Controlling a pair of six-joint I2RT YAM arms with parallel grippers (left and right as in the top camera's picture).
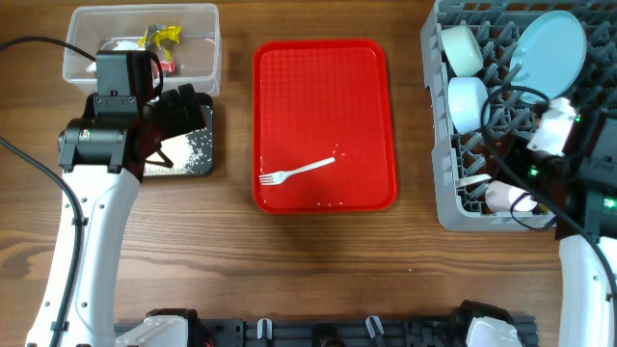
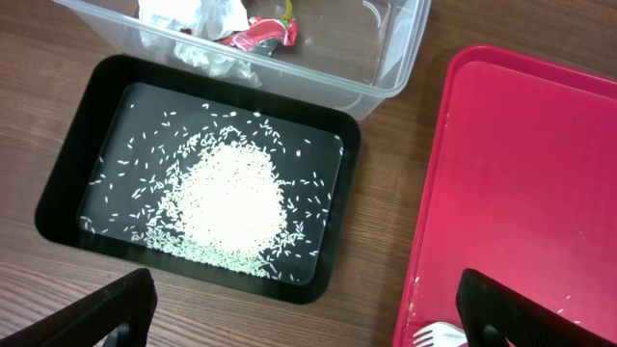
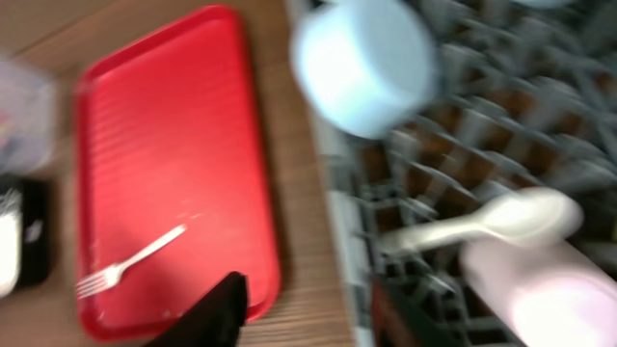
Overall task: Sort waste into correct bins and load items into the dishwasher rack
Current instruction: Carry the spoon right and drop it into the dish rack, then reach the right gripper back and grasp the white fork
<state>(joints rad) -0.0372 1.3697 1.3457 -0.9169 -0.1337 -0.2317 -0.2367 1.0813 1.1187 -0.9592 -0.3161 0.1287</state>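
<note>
Lying on the flat red plastic tray, centre of the table: one white plastic fork. Its long axis is diagonal, with the tines pointing near-left and the handle far-right.

Large grey-blue lattice dishwasher rack, at the right, holds:
- one large light-blue plate, far-right corner, standing tilted;
- one small light-blue bowl;
- one pale yellowish cup, far of the bowl;
- one whitish cup, near edge, on its side;
- one white plastic spoon, just beside that cup, long axis roughly left to right, bowl end to the right.

Clear translucent rectangular tub, far left, holds:
- one crumpled white tissue;
- one red crinkled wrapper;
- one yellow crinkled wrapper.

Shallow matte black tub, just near of the clear one: loose white rice grains, one heap with scatter.

Left gripper: above the black tub, fingers spread wide, nothing between them.

Right gripper: over the rack's near part. The view is blurred, but both dark fingers show, with a gap between them.
</note>
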